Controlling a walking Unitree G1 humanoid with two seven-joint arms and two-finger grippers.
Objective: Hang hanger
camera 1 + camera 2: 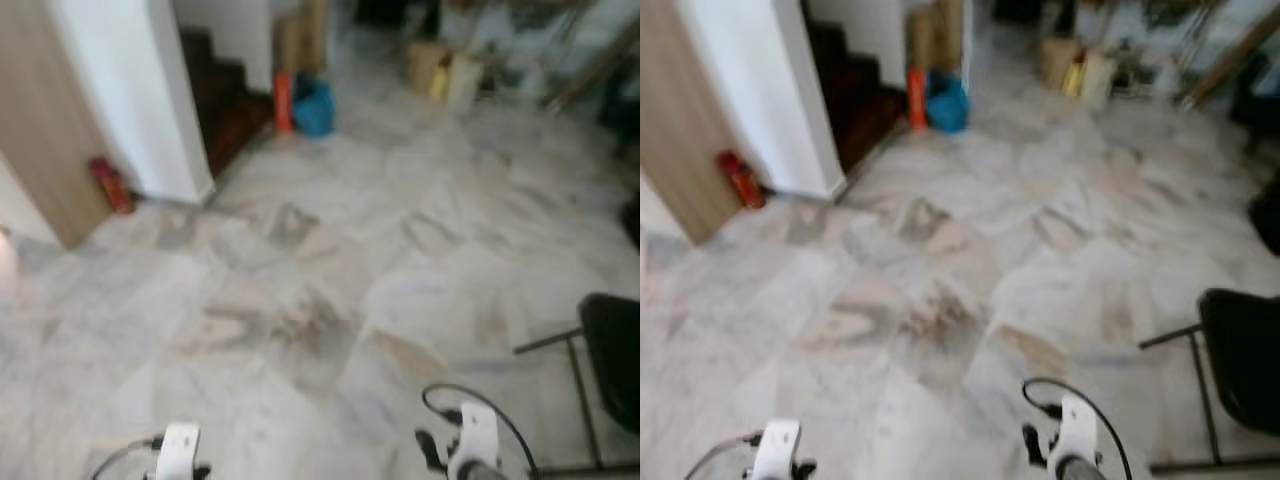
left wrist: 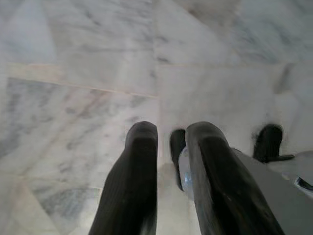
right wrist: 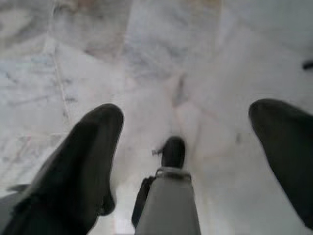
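Silver arms, ribbed black fingers

Both eye views are blurred. The black chair is cut off at the right edge, and the boxes and bags at the far wall are too smeared to identify.

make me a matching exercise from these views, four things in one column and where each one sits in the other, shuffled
Things:
1. red fire extinguisher
2. blue bag
3. black chair
4. right gripper

Places or states:
A. at the foot of the dark stairs
B. fingers spread wide above the marble floor
C. against the wooden panel on the robot's left
D. at the robot's right edge

Pairs: 1-C, 2-A, 3-D, 4-B
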